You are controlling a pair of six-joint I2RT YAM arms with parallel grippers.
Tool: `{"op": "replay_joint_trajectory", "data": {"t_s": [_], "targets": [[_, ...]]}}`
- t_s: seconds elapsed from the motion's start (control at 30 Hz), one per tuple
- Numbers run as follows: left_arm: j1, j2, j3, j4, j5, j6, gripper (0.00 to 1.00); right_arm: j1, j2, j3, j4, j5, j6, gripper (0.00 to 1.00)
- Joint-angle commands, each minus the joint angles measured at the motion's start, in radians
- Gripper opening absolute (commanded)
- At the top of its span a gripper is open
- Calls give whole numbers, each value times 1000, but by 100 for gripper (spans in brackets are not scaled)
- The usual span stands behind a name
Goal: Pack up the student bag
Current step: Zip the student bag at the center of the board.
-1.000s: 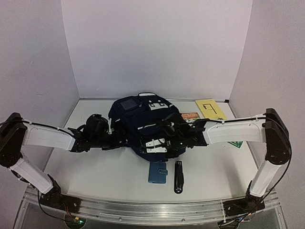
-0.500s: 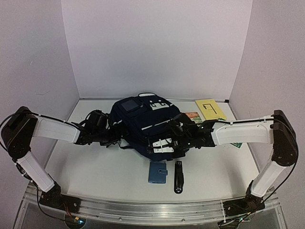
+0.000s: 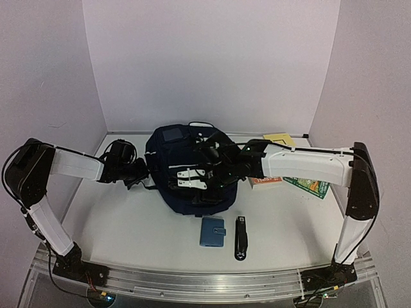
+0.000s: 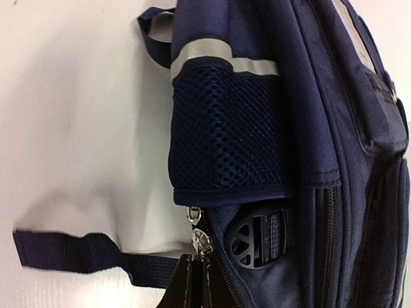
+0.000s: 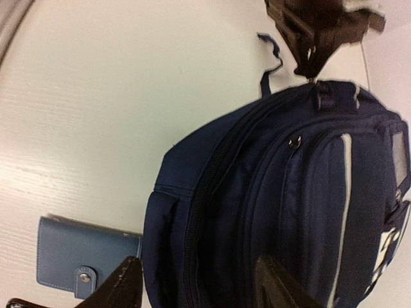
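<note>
One white desk (image 3: 128,218) carries everything, and both arms reach in over it from opposite sides. The left arm (image 3: 77,168) comes in low at the bag's side. The right arm (image 3: 308,168) crosses above the books to hang over the bag's front. The bag (image 3: 160,160) lies near the middle of the desk, toward the back wall, with its front pockets up. No compartment gapes open in any view, so packing looks barely begun.

The left jaws are pressed together at the bag's edge, just under the mesh pocket (image 4: 225,128). They seem to pinch the zip pull (image 4: 196,240), probably to draw the zip or to anchor the bag while the other arm works. The right jaws stand apart with one finger on each side of the bag's lower corner, gripping nothing. Whether they touch the cloth I cannot tell. That straddle looks like a set-up for a fresh hold on the fabric.

The goods wait around the bag, apart from it but within reach. A yellow book (image 3: 278,138) lies at the back right, partly behind the arm. An orange book (image 3: 264,182) and a green booklet (image 3: 311,186) lie under the right arm. The blue wallet (image 3: 212,232) sits just in front of the bag. A slim black tool (image 3: 241,237) lies beside the wallet, and I cannot tell what kind it is.
</note>
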Motion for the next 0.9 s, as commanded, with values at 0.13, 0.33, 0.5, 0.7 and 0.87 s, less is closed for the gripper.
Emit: {"op": "replay_joint_trajectory", "data": {"t_s": [0.13,0.33,0.5,0.7,0.87], "targets": [[51,-33,51,-15,40,51,29,-145,-39,150,-217,-63,319,83],[51,-132,34,-51,164,89,56,-393,-16,128,-249,-104,525,88],[17,-218,-53,24,332,86,81,-512,43,122,-246,-226,603,90],[-48,-250,-110,49,374,66,87,-525,179,119,-230,-432,640,86],[-53,-244,-130,80,404,41,89,-484,233,91,-175,-530,677,83]]}}
